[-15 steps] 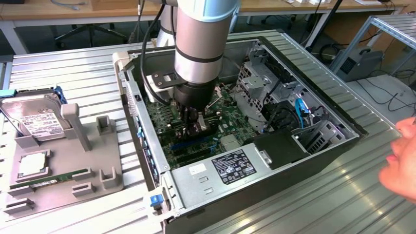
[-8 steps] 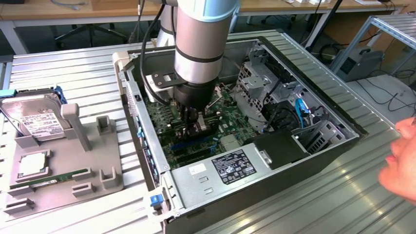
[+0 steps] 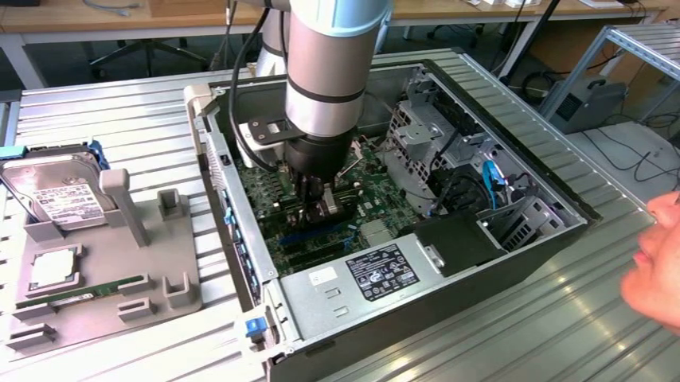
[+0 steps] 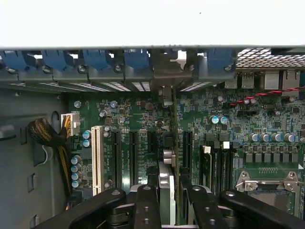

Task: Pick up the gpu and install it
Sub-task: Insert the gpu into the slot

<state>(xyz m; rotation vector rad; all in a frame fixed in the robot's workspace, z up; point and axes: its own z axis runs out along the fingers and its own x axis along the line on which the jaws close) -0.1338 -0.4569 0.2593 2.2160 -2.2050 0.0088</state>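
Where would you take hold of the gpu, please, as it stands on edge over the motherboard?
Probably by its upper long edge, coming straight down through the case's open side, one finger on each flat face. The gpu is thin and stands edge-up above the motherboard, so only its top edge is free. The pincer appears to grip it this way.

Green motherboard (image 4: pixel 143 119) with 1 white slot (image 4: pixel 98 160) among black ones. Blue clips (image 4: pixel 97 59) along the case rear. Red-black twisted wire (image 4: pixel 267 94). Black tool (image 4: pixel 171 200) on a silver-grey arm (image 3: pixel 330 64). Gpu (image 4: pixel 167 191) edge silvery on a dark board. Case (image 3: pixel 552 247) black, PSU (image 3: pixel 351 286) silver with a black label. Worktop (image 3: pixel 127 127) ribbed silver. Tray (image 3: pixel 107 270) grey; hard drive (image 3: pixel 59 195) silver, white label. Green memory stick (image 3: pixel 91 290).
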